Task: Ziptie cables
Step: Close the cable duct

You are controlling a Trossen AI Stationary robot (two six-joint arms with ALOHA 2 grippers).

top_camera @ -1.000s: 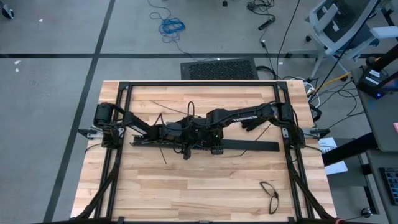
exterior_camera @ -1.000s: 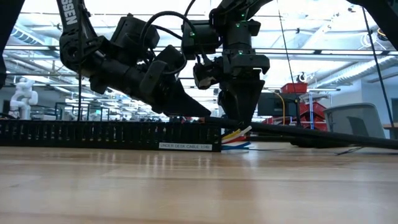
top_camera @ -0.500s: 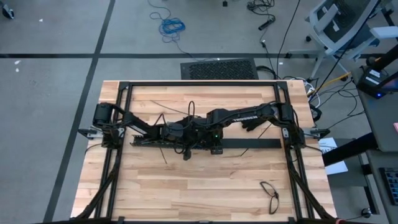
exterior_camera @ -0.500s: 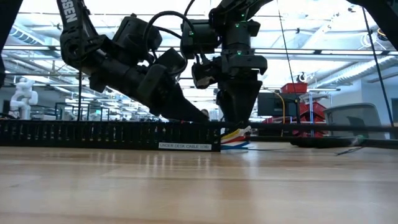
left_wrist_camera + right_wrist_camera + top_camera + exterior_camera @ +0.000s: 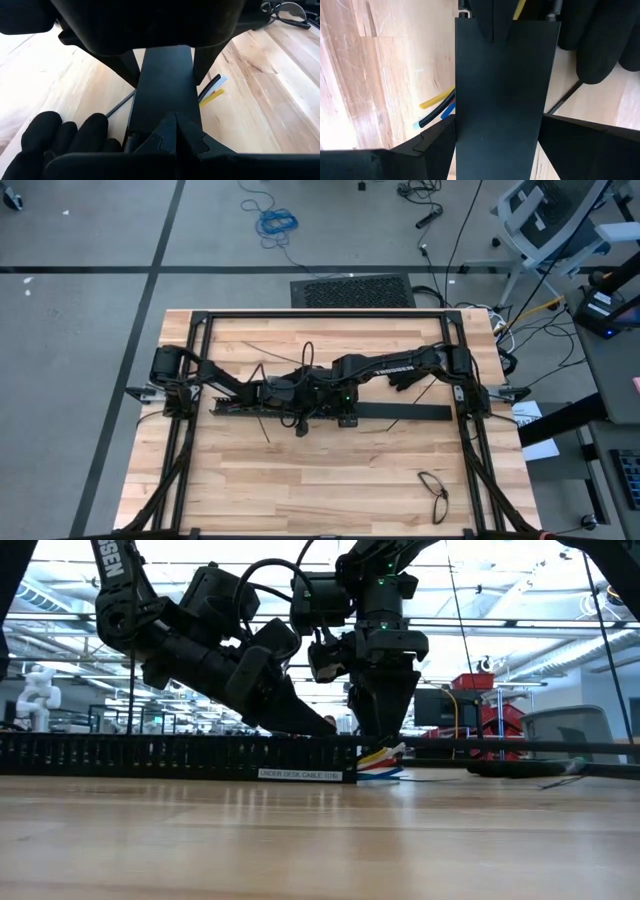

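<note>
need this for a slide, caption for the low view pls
Both grippers, left and right, meet at the end of the slotted cable bar, where coloured cables poke out onto the table.
</note>
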